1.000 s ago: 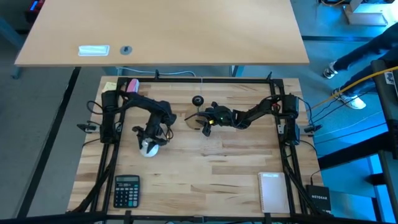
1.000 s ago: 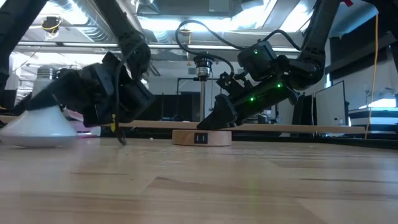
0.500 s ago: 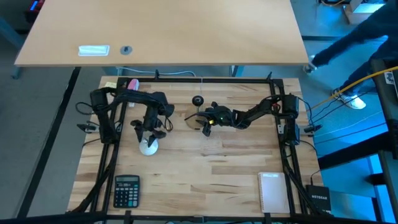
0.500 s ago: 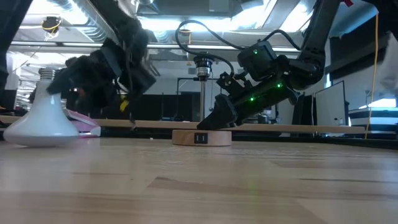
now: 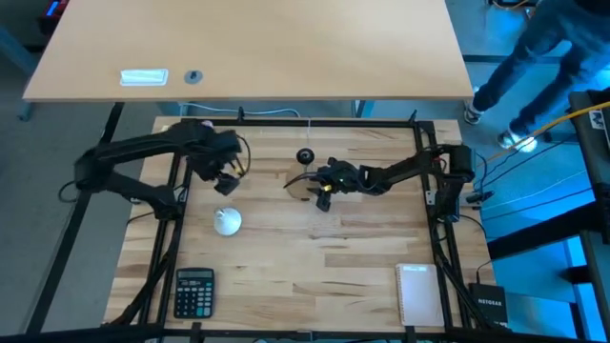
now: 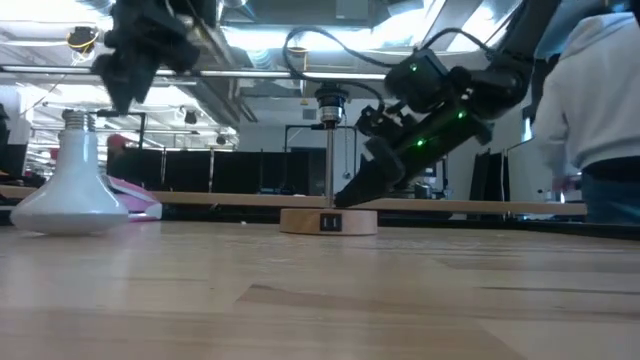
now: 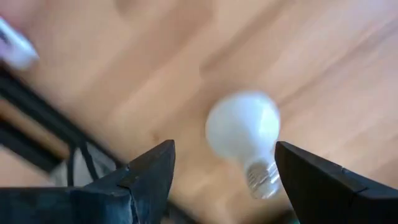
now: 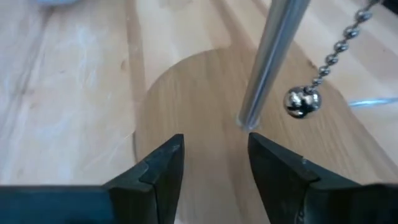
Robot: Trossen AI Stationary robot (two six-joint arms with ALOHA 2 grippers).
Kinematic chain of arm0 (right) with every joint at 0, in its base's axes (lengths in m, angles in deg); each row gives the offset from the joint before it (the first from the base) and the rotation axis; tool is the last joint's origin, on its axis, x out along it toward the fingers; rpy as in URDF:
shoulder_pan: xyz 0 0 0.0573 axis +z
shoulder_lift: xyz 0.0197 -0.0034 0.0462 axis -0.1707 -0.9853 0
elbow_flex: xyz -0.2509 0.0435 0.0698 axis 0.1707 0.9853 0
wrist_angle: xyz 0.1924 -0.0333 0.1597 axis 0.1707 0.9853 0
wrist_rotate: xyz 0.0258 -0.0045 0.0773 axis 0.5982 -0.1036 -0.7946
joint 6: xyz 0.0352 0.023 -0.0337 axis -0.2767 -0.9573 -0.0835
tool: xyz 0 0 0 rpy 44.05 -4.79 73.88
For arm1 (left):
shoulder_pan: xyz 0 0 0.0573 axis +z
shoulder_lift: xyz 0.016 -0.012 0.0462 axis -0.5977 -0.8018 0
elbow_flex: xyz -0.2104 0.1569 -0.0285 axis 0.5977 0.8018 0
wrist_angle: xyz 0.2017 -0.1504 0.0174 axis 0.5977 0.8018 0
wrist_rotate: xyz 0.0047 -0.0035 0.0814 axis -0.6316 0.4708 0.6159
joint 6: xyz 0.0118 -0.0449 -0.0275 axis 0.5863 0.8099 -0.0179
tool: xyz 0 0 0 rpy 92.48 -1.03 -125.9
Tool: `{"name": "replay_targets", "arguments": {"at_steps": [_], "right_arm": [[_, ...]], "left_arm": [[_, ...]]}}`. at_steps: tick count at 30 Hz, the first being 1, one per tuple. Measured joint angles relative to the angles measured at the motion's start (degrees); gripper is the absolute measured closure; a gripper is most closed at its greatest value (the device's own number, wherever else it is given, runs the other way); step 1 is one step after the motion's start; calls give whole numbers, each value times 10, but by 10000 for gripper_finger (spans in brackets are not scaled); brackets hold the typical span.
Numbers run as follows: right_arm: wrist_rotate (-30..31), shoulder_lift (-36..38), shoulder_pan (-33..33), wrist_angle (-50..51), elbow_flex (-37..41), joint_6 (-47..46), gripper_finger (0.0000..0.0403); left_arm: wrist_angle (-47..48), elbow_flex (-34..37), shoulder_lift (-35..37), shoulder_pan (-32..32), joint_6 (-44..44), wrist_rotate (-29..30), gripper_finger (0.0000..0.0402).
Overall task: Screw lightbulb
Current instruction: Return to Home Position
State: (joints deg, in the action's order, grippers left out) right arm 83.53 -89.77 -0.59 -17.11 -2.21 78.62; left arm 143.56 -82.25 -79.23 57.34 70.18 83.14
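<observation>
The lightbulb [image 5: 226, 221] stands on the table on its white globe [image 6: 70, 190], silvery screw base [image 6: 78, 120] pointing up. My left gripper [image 5: 225, 173] hangs open well above it, toward the far edge, fingers pointing down. In the left wrist view the lightbulb [image 7: 242, 127] shows between and below the fingers, untouched. A lamp with a round wooden disc [image 6: 328, 220], a metal rod [image 8: 267, 62] and a black socket [image 5: 305, 154] stands mid-table. My right gripper [image 8: 214, 168] is open, slanting down over the disc, with nothing between its fingers. My right gripper slants down from the table's right with its fingertips [image 6: 347, 198] just at the top of the wooden disc's near part [image 8: 211, 124]. I cannot tell whether they touch it.
A calculator [image 5: 194, 291] and a white notepad [image 5: 417, 293] lie near the front edge. A pink object [image 6: 135, 195] lies at the far left. A bead chain with a ball [image 8: 303, 101] hangs by the rod. A person [image 6: 600, 100] stands beyond the table's right.
My left gripper has let go of the lightbulb, risen high, drawn back toward the far left and tipped to point straight down. The lightbulb stays standing on its globe. My right gripper has lifted slightly at the disc. A person has come into view at the right.
</observation>
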Motion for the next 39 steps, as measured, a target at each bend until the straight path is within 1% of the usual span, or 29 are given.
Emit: {"name": "replay_targets", "arguments": {"at_steps": [5,7,10,13,16,19,23,27,30,34,36,39], "right_arm": [[-6,53,0,84,0,1,213],[-5,84,0,113,0,1,198],[9,140,0,178,0,14,164],[37,207,0,258,-1,28,135],[50,271,-1,328,-1,32,119],[50,350,-1,383,-1,32,116],[50,467,-1,446,-5,27,124],[51,568,-1,481,-13,-3,144],[60,625,0,485,-5,-32,176],[68,692,0,486,32,-37,249],[68,725,0,485,63,-48,293],[65,766,0,454,113,-62,355]], "left_arm": [[-91,0,92,-12,1,65,136],[-137,0,118,-17,-5,84,136],[-194,0,142,-20,-22,99,137],[-229,0,153,-20,-32,102,137],[-253,0,153,-22,-45,103,137],[-291,8,152,-27,-62,103,137],[-371,35,152,-41,-108,103,137],[-467,61,153,-55,-151,103,137],[-541,87,162,-73,-198,103,137],[-664,146,194,-96,-241,103,137],[-725,184,215,-105,-247,105,137],[-814,248,248,-111,-253,107,137]]}}
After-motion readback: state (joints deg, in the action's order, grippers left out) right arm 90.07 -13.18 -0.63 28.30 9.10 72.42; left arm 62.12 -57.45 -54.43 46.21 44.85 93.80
